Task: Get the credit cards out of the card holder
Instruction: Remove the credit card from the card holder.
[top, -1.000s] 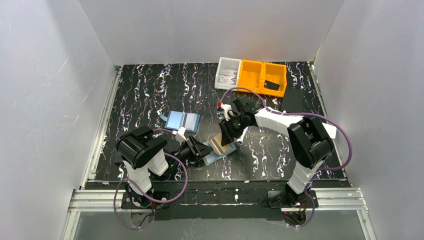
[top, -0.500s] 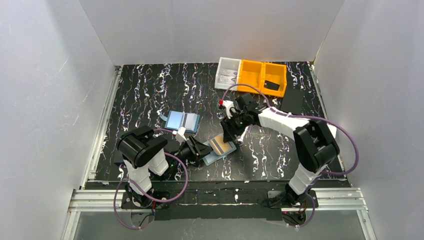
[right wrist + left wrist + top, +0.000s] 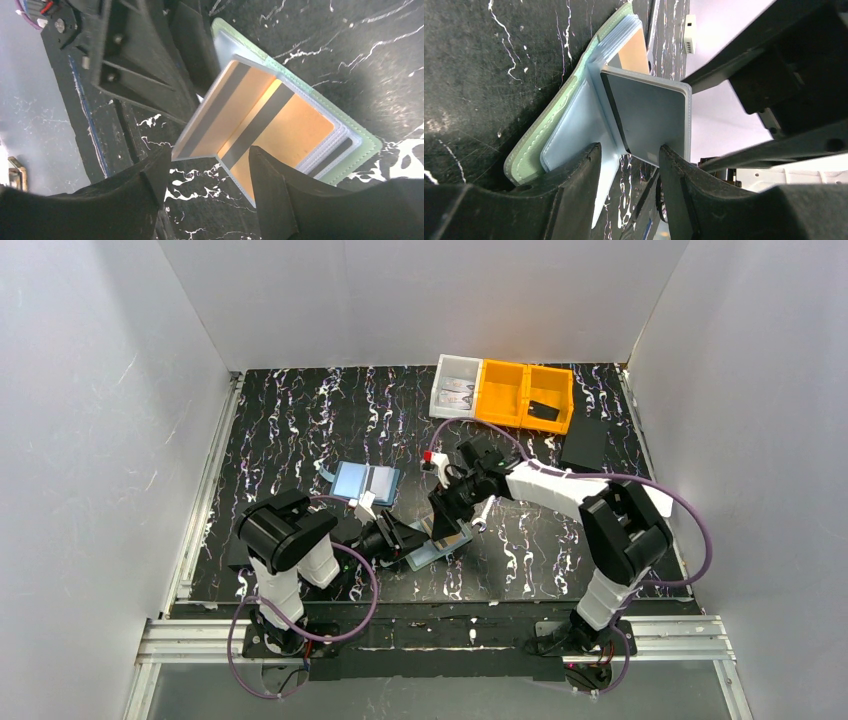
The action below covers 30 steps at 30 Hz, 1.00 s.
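**Holder lies open on a slant, one leaf stood up between the grippers**

The card holder (image 3: 428, 554) lies open on the table (image 3: 300, 420), near the front edge and about midway between the two arm bases. In the top view its long axis runs on a slant, from near-left to far-right. Its near-left end sits at the left gripper (image 3: 398, 538) and its far-right end under the right gripper (image 3: 447, 514).

The outer cover is sage green with a stitched, rounded edge, and pale blue clear sleeves are stacked inside it. One leaf (image 3: 220, 115) stands up off the flat panel, hinged across the holder's middle. The right wrist view shows an orange card (image 3: 295, 130) with a dark stripe lying in the flat panel. The raised leaf shows the same orange and a dark stripe on its inner face. From the left wrist view the other face of that leaf shows a grey-blue card (image 3: 651, 115).

The left gripper's fingers (image 3: 579, 185) stand apart on either side of the raised leaf's lower edge. Whether they squeeze it cannot be made out. The right gripper's jaws are spread wide over the leaf's free corner and touch nothing.

A second ago the right gripper stood farther right, and the striped card lay face up in plain sight from above. It has since shifted left over the holder and hides most of it. The left gripper has not moved.
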Available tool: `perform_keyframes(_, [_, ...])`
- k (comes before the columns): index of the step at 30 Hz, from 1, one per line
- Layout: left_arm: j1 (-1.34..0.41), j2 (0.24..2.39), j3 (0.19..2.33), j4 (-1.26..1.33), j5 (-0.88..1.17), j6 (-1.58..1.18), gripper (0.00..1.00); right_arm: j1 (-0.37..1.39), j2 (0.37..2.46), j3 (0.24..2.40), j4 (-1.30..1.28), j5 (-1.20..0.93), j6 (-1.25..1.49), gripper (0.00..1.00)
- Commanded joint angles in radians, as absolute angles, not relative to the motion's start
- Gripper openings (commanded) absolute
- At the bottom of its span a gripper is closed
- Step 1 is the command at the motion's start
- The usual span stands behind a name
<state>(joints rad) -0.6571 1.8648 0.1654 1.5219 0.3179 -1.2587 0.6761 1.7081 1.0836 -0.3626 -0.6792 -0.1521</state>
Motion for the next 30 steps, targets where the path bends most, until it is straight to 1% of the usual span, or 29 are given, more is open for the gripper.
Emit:
perform_keyframes(1, [-0.655,1.9,0.169,1.422,0.313,-1.228,0.46,0.693,1.743,1.114,-0.348,-0.69,-0.116,0.65])
perform_keyframes(3, [-0.655,1.902,0.17,1.422,0.314,-1.229,0.46,0.698,1.744,1.117,-0.343,-0.684,-0.111,0.62])
perform_keyframes(6, [-0.655,1.906,0.173,1.422,0.317,-1.229,0.46,0.698,1.736,1.118,-0.339,-0.692,-0.107,0.62])
perform_keyframes(7, [-0.655,1.91,0.175,1.422,0.319,-1.229,0.46,0.698,1.733,1.118,-0.338,-0.704,-0.106,0.63])
perform_keyframes(9, [-0.654,1.916,0.182,1.422,0.327,-1.23,0.46,0.698,1.723,1.117,-0.333,-0.722,-0.1,0.68])
perform_keyframes(10, [-0.655,1.919,0.186,1.422,0.33,-1.23,0.46,0.698,1.718,1.115,-0.325,-0.729,-0.091,0.73])
perform_keyframes(11, [-0.655,1.921,0.189,1.422,0.334,-1.23,0.45,0.698,1.715,1.11,-0.317,-0.733,-0.084,0.74])
perform_keyframes(13, [-0.654,1.922,0.194,1.422,0.336,-1.23,0.45,0.698,1.716,1.109,-0.312,-0.739,-0.077,0.76])
perform_keyframes(15, [-0.655,1.923,0.197,1.422,0.337,-1.231,0.45,0.697,1.722,1.11,-0.311,-0.74,-0.07,0.75])
perform_keyframes(19, [-0.654,1.926,0.199,1.422,0.339,-1.232,0.45,0.697,1.727,1.114,-0.313,-0.7,-0.06,0.69])
perform_keyframes(24, [-0.655,1.925,0.198,1.422,0.337,-1.234,0.45,0.692,1.725,1.111,-0.311,-0.65,-0.051,0.55])
perform_keyframes(30, [-0.655,1.923,0.191,1.422,0.331,-1.234,0.45,0.679,1.723,1.105,-0.309,-0.631,-0.046,0.45])
